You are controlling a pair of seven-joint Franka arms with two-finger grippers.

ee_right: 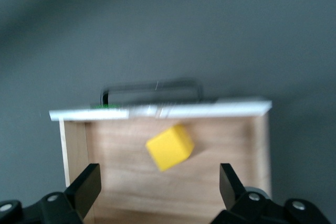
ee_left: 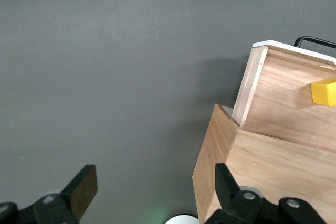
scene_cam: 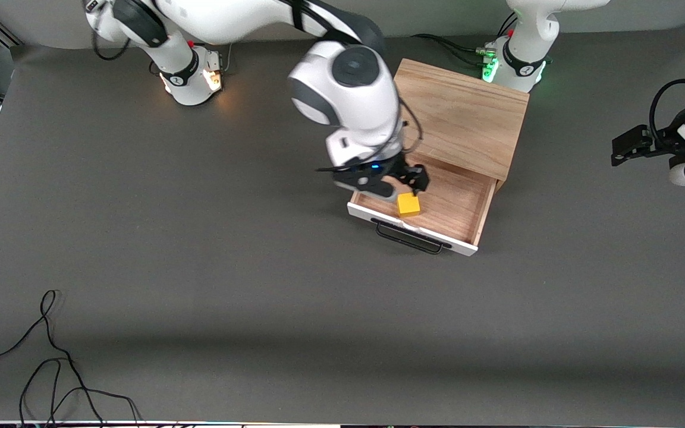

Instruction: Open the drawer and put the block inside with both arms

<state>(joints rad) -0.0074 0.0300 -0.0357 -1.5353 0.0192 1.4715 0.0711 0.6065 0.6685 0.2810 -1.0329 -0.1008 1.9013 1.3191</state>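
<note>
The block point(scene_cam: 408, 204) lies on the wooden floor of the open drawer point(scene_cam: 461, 208), close to the white front panel and toward the right arm's end of the drawer. In the right wrist view it sits tilted, corner toward the front panel, and free of any grip. The drawer is pulled well out of the wooden box point(scene_cam: 464, 116), its black handle point(scene_cam: 409, 237) facing the front camera.

The right claw point(scene_cam: 399, 184) moves fast, high over the drawer, above the block, with its fingers point(ee_right: 84, 184) spread wide and nothing between them. The block shows in the gap between the fingers but lower down, so it looks released.

The left claw point(scene_cam: 628, 145) waits out over the desk point(scene_cam: 200, 267) at the left arm's end, well apart from the box; its fingers point(ee_left: 84, 187) are spread too and carry nothing.

Judging from this, the drawer is open and the block is inside, so the placing step appears done and the task close to its end. The next move calls for the right arm to stay clear of the drawer walls without catching the block or the box edge. Closing the drawer is not asked for.
</note>
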